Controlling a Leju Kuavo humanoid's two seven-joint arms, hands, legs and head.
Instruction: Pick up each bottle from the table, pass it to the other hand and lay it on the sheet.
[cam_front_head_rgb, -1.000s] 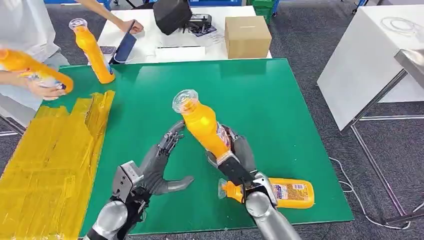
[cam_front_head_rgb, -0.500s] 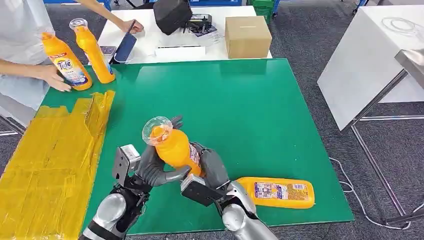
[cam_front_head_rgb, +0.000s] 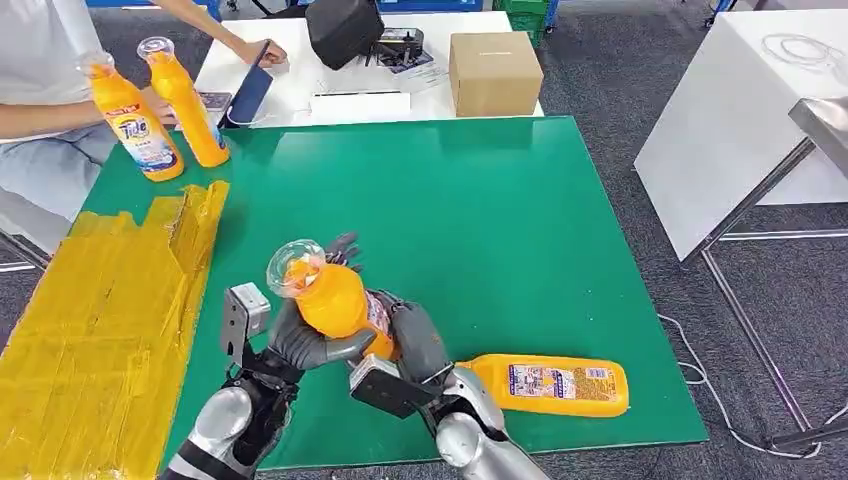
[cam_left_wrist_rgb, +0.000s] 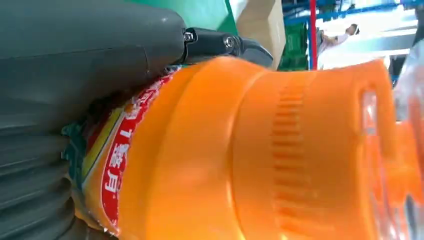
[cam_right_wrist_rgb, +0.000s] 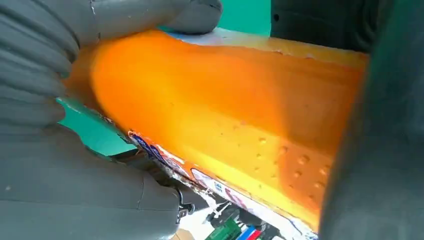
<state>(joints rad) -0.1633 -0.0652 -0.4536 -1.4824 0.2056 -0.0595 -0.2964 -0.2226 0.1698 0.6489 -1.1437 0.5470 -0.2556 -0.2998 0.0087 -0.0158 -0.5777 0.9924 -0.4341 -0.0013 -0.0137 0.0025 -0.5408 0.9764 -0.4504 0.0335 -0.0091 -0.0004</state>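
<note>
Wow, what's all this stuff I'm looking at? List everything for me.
held bottle: one, orange, gripped between both hands above the table
lying bottle: one, orange, near table edge
standing bottles: two, orange, far left corner
table: one, green
sheet: one, yellow, left side
cardboard box: one, brown, white table behind
black bag: one, same table
person's hands: two, one far left, one on white table
left hand: grey, holding bottle
right hand: grey, holding bottle

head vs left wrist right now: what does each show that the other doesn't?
Head view alone: the yellow sheet, two upright bottles at the table's far left, a spare bottle lying near the front edge, and the right hand on the held bottle. Left wrist view alone: the label's red print up close. Both: the left hand gripping that bottle.
</note>
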